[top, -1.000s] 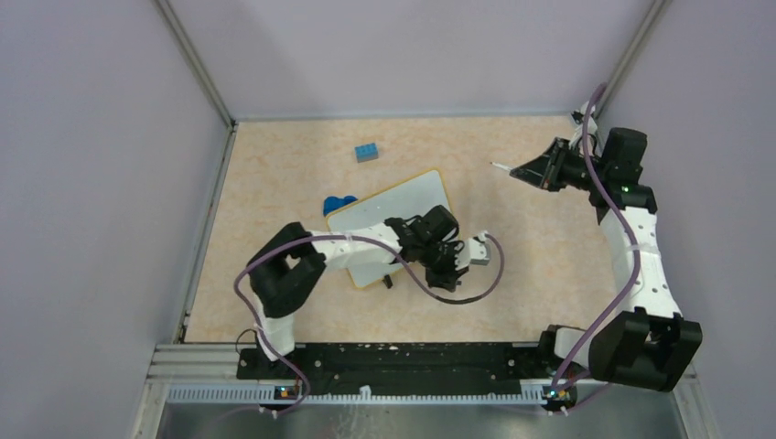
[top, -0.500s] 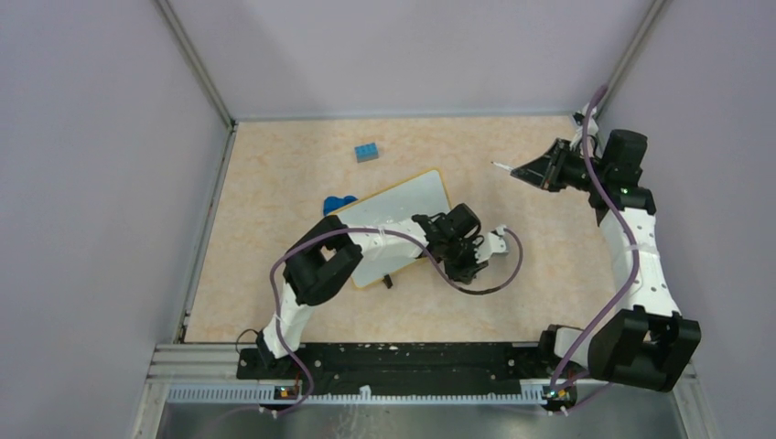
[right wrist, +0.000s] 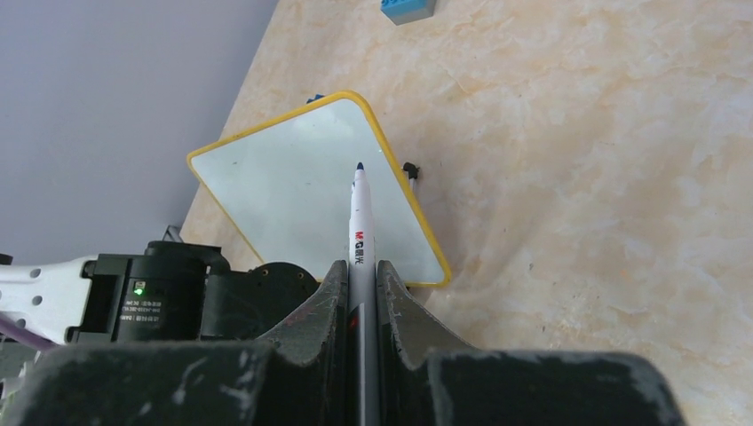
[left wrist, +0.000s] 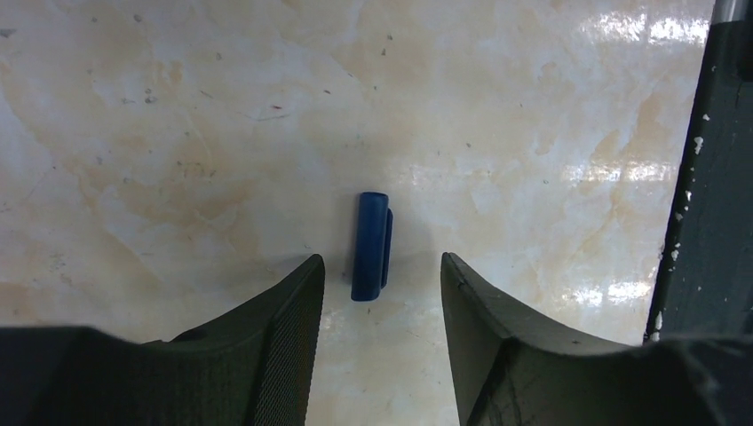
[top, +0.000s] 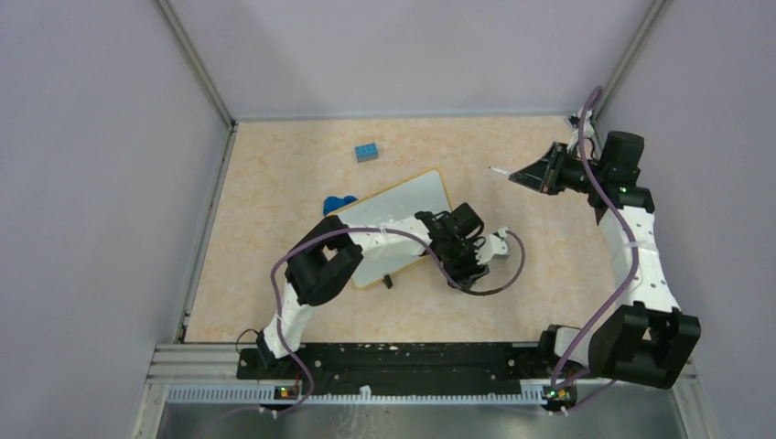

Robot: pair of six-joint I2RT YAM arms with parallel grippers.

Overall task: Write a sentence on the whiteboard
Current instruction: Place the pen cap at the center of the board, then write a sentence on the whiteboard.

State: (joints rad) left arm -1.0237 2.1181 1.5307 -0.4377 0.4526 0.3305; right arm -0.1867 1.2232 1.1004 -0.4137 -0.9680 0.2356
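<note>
Whiteboard (top: 403, 203) lies flat mid-counter (top: 274, 183) and looks blank, with no sentence visible, so I judge that writing has not started. Right pincer (right wrist: 360, 271) is clamped on an uncapped marker (right wrist: 359, 222), raised near the far right corner with its tip aimed at the board. Left pincer (left wrist: 382, 266) is wide, jaws straddling the blue marker cap (left wrist: 370, 235) on the counter just right of the board.

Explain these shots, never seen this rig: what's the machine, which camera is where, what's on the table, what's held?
Two robot arms bolted to a table. One picture looks down from above; the other two come from wrist cameras. On the table lie a whiteboard with no writing visible, a blue brick and a blue cap. The left gripper is open, straddling the cap. The right gripper is shut on an uncapped marker.
</note>
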